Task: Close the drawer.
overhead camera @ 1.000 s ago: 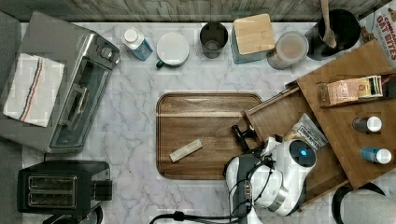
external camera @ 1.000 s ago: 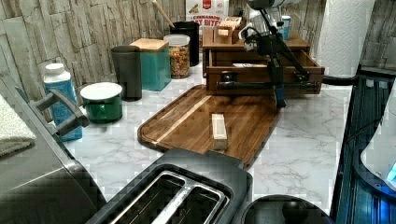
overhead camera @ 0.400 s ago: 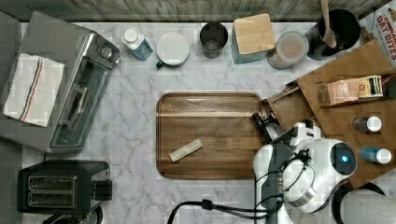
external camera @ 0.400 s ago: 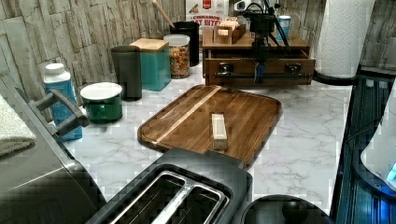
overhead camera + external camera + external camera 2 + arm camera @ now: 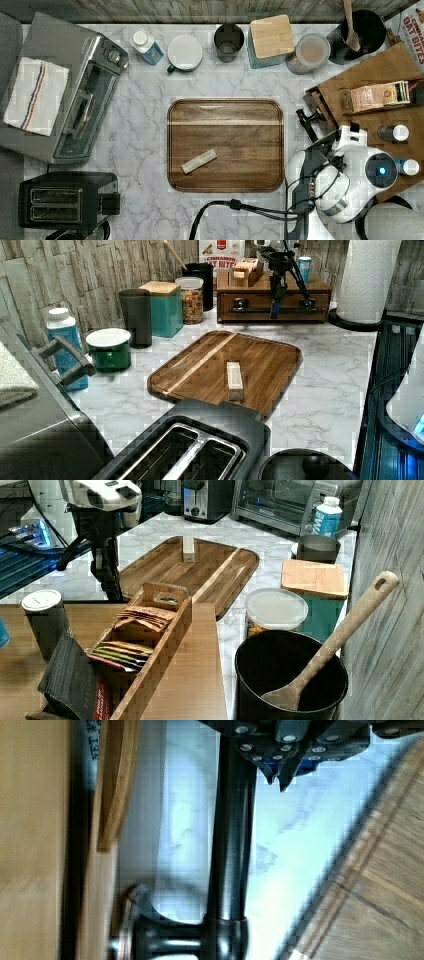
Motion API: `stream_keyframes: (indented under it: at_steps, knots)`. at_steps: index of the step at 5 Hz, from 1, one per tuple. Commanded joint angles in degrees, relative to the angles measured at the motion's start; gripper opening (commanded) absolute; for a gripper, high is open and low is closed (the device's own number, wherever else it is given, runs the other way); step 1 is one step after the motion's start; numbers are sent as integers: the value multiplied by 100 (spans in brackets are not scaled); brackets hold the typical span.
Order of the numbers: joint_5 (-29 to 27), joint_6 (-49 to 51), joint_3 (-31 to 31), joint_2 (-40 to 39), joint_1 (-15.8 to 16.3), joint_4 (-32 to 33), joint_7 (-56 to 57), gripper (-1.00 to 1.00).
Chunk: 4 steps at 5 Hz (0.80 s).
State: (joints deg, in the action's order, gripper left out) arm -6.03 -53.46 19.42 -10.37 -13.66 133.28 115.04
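so the drawer [image 5: 274, 308] sits almost pushed in, its front not quite flush with the small wooden cabinet [image 5: 320, 290] at the back of the marble counter [image 5: 330, 370] in the left view, right beside the paper towel roll [image 5: 367, 277]. the gripper [image 5: 274, 310] hangs down right in front of the drawer face, its tips at the dark bar handle [image 5: 274, 310], about midway between the two round handle mounts. in the wrist view the handle [image 5: 231, 845] runs as a dark rod across the marble, and the fingertips [image 5: 272, 770] sit just beside it, off to one side rather than around it. the two tips look pressed together with nothing between them, so closed on nothing as far as i can see.

from the top view the gripper [image 5: 307, 120] pokes out past the cabinet's edge toward the big wooden tray [image 5: 225, 145], which has a small wooden block [image 5: 199, 161] lying on it. on top of the cabinet there's a box of tea bags [image 5: 145, 640].
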Motion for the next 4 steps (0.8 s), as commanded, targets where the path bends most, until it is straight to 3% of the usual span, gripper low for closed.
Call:
stream_keyframes:
  at_steps: [1, 2, 4]
  knots:
    - [-469, -921, 72, -936, -356, -2091, 761, -100]
    - [-585, -282, 85, -689, -363, -2135, 743, -100]
    - [-591, -284, 95, -690, -353, -2135, 743, -100]
